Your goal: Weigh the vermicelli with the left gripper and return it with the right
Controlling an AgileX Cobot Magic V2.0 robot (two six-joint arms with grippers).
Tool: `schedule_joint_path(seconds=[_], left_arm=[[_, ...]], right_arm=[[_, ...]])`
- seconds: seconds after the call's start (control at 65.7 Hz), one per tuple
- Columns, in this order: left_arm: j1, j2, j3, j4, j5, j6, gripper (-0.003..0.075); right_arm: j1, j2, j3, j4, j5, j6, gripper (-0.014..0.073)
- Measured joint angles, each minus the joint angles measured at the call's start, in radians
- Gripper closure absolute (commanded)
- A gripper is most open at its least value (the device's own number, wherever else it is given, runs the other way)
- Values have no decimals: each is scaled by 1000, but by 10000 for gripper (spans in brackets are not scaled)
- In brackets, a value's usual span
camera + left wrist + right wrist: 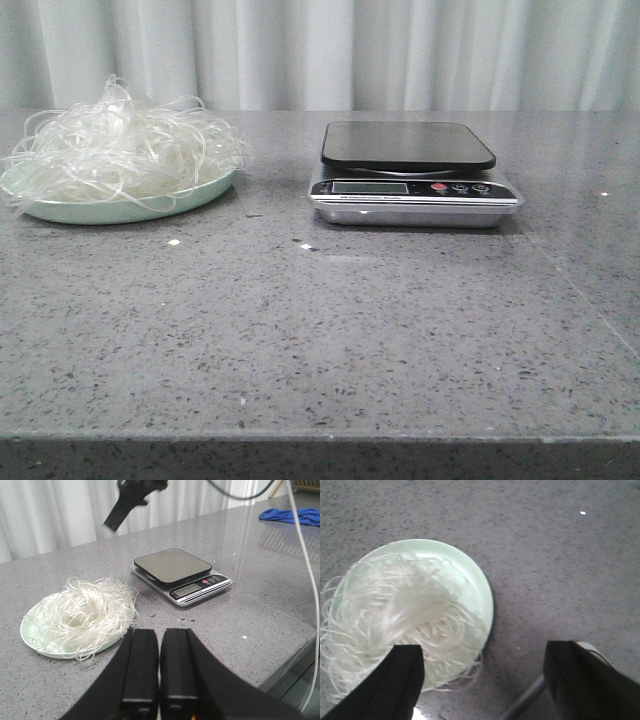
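While noodles sit unweighed: vermicelli [125, 150] heaped on plate [60, 211]
Left gripper [159, 650]: clenched, empty
Right gripper [482, 672]: spread
Risk: springy strands snag, spilling short of scale [410, 148]

no legible text, scale [415, 180] display and small print below it too blurred to read

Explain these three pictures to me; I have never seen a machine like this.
It is a robot with two arms, each ending in a two-fingered gripper. The front view looks forward over a grey table. The other two views come from cameras on the wrists. On the table, a pale green plate holds the vermicelli, a loose tangle of thin whitish noodles. Beside it, apart, stands a kitchen scale with nothing on it. The left gripper is shut and empty. The right gripper is open above the plate. Nothing is held.
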Motion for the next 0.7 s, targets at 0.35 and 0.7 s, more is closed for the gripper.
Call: schedule_joint_path(seconds=[0.35,0.7], left_arm=[[0,0,0,0,0,0,591],[0,0,0,0,0,0,591]], right_arm=[[-188,-360,448,36,-150,6,-3],[-357,-788,952,50,-343,6,-3]])
